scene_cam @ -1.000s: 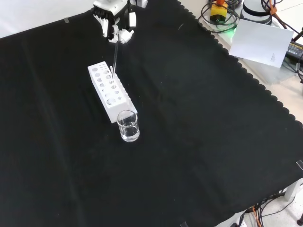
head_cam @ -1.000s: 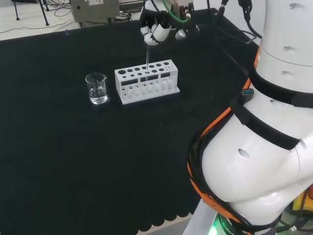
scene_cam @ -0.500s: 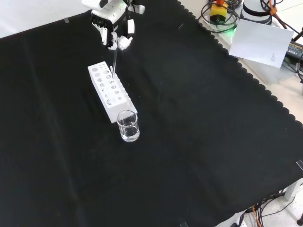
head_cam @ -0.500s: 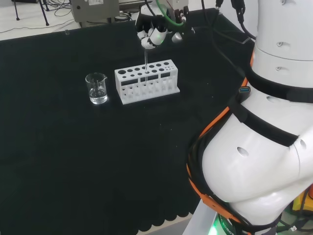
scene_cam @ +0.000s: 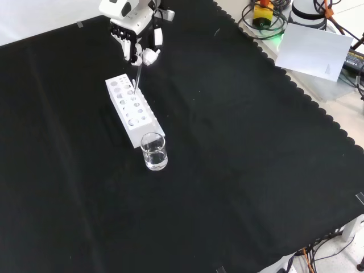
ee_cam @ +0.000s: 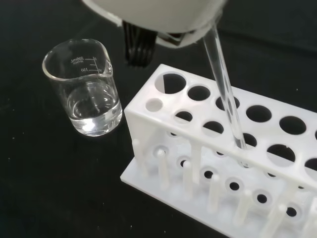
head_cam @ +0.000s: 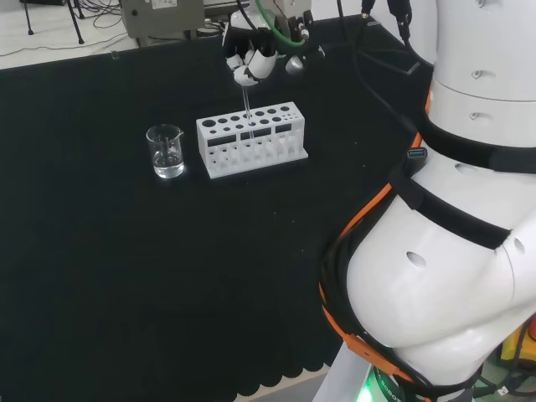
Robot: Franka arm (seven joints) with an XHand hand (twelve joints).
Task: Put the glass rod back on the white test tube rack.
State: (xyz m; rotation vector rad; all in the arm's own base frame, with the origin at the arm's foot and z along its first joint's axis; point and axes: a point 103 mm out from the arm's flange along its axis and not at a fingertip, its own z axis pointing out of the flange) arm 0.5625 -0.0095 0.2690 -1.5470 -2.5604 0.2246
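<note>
black cloth (scene_cam: 239, 170) covers bench, scalloped edge; pale floor (head_cam: 50, 38), cables (head_cam: 92, 15) beyond.

Clear glass rod (ee_cam: 227, 94) stands tilted in a white rack (ee_cam: 208, 148) hole.

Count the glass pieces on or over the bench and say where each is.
2. A beaker stands at the rack's near end in the front view; the glass rod, held by the hand, reaches into a rack hole.
</note>
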